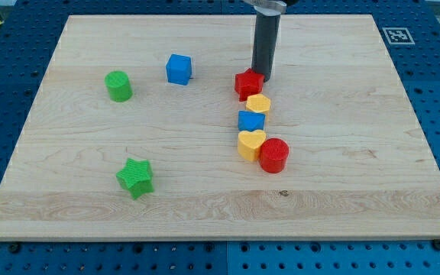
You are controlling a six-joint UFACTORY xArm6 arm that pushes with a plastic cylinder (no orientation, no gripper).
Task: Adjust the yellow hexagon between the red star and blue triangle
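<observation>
The yellow hexagon (259,104) lies right of the board's middle, in a tight column of blocks. The red star (247,82) touches it from the upper left. The blue triangle (250,121) sits directly below it, touching. My tip (265,77) is at the red star's upper right edge, just above the yellow hexagon. The dark rod rises from there to the view's top.
A yellow heart (250,143) and a red cylinder (274,155) continue the column below the blue triangle. A blue cube (179,69) and a green cylinder (118,85) lie at upper left. A green star (136,177) lies at lower left. The wooden board (357,191) rests on a blue pegboard.
</observation>
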